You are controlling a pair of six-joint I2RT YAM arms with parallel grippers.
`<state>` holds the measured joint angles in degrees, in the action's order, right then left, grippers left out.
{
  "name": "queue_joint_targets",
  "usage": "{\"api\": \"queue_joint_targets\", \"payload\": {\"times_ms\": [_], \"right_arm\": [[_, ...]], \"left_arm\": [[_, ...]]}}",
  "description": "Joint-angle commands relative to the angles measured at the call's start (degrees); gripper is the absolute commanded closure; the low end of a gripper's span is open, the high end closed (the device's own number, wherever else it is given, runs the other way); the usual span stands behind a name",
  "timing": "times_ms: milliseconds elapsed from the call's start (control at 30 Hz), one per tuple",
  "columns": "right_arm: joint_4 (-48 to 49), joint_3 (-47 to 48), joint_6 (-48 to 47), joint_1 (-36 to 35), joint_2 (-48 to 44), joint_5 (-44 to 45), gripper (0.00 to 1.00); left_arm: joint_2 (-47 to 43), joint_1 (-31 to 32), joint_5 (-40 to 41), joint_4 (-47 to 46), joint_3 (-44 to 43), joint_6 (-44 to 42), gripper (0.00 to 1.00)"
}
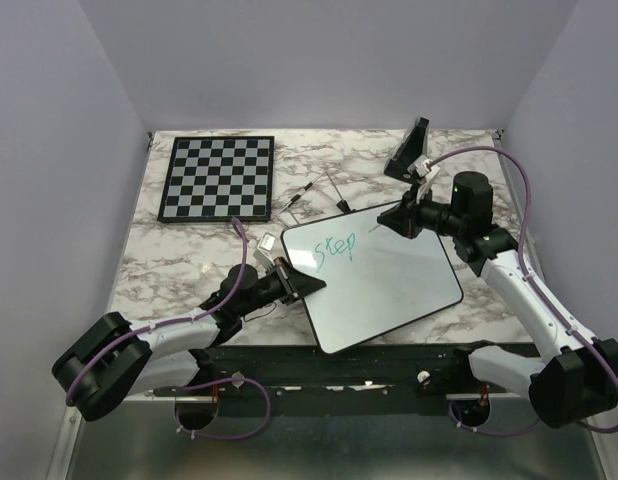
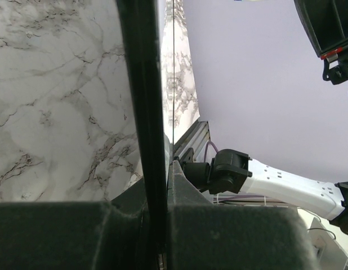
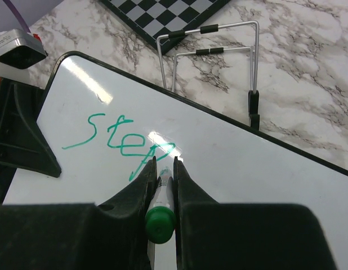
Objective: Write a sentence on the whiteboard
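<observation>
The whiteboard [image 1: 389, 290] lies tilted in the middle of the marble table. The sentence [image 1: 336, 248] on it reads "Step" in teal-green near its upper left. My right gripper [image 1: 381, 225] is over the board's top edge, shut on a green-capped marker [image 3: 161, 216]. The marker's tip is just past the "p" of the sentence [image 3: 120, 138] on the whiteboard [image 3: 247, 169], and the right gripper [image 3: 164, 162] hides whether it touches. My left gripper [image 1: 307, 284] is shut on the board's left edge. In the left wrist view the left gripper [image 2: 163, 185] clamps the whiteboard's black rim [image 2: 141, 101].
A black-and-white chessboard [image 1: 217, 177] lies at the back left. A wire stand [image 1: 336, 193] sits just behind the whiteboard, with a small dark item [image 1: 299, 197] beside it. A black wedge-shaped holder [image 1: 409, 148] stands at the back right. Purple walls close in the table.
</observation>
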<state>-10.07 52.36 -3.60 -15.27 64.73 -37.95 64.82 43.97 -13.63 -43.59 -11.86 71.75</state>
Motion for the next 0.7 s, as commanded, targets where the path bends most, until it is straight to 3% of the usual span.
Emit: {"api": "queue_joint_targets", "payload": {"times_ms": [0,367,667], "right_arm": [[3.30,-2.26,2.01,0.68,-1.36,1.04,0.99],[2.68,-3.40,-2.64,1.56,-2.15,-7.65,0.99],[2.77,-3.84,-4.14,1.56,-1.27,-8.89,0.99]], "left_arm": [[-0.66,0.33,1.59,0.53,0.08,-5.30,1.00],[-0.39,0.42,1.50,-0.79,0.61,-5.04,1.00],[-0.57,0.33,1.76,-0.88,0.78,-4.69,1.00]]}}
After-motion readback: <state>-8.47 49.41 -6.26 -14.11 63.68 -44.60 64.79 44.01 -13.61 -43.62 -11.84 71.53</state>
